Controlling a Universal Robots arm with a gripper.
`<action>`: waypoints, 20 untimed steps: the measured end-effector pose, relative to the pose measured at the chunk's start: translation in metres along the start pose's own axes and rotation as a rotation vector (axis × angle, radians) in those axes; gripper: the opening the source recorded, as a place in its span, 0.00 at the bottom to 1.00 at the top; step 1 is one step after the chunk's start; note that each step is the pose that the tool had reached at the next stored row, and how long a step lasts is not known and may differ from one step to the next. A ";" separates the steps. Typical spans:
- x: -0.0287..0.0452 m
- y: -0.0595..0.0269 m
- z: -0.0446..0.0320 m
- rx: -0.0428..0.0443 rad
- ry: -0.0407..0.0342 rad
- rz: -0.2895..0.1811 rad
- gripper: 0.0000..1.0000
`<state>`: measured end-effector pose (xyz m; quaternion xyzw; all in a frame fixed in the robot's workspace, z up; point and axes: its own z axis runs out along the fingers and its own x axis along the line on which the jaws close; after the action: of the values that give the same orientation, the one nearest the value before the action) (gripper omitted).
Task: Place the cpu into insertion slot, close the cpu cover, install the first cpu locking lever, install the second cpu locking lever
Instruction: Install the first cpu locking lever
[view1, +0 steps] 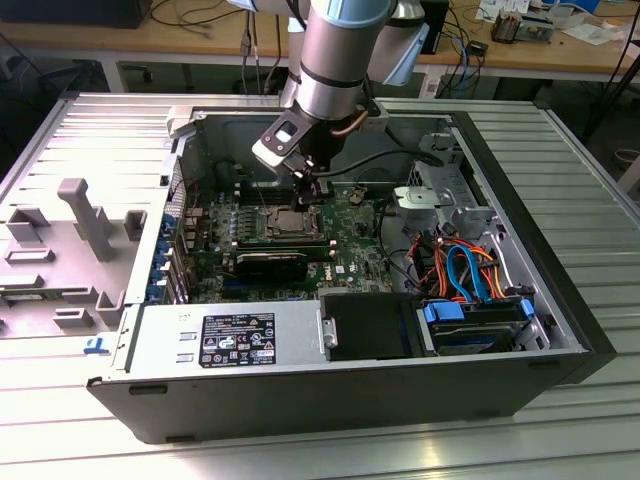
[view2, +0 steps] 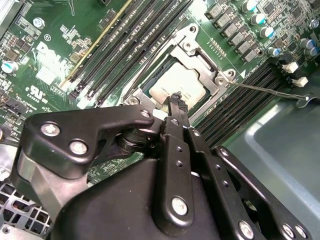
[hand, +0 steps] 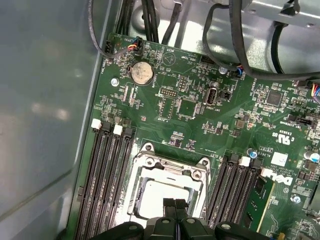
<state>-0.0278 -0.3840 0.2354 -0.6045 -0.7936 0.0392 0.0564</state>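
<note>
The cpu (view2: 170, 82) lies flat in the insertion slot (view1: 290, 222), its silver top showing through the window of the cpu cover (view2: 200, 70), which lies down over it. My gripper (view2: 176, 98) hangs just above the chip's edge, fingers shut together with nothing between them. In the first wrist view the gripper (hand: 175, 204) sits over the bright cpu (hand: 152, 197), framed by the cover (hand: 172, 170). A thin metal locking lever (view2: 265, 90) sticks out from the socket's corner over the memory slots. In the exterior view the gripper (view1: 310, 190) points down at the socket.
Long black memory slots (view2: 130, 40) flank the socket on both sides. A black heatsink block (view1: 270, 262) lies near the socket. Orange and blue cables (view1: 470, 270), a drive bay (view1: 440, 195) and the power supply (view1: 230, 340) crowd the case. Grey fixtures (view1: 70, 230) stand outside.
</note>
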 end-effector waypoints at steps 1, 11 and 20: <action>0.0000 0.0000 0.0000 0.0003 -0.0008 -0.006 0.11; 0.0000 0.0000 0.0000 0.0017 -0.0050 -0.038 0.11; 0.0000 0.0000 0.0000 0.0023 -0.0072 -0.055 0.11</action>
<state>-0.0278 -0.3840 0.2354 -0.5823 -0.8100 0.0408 0.0553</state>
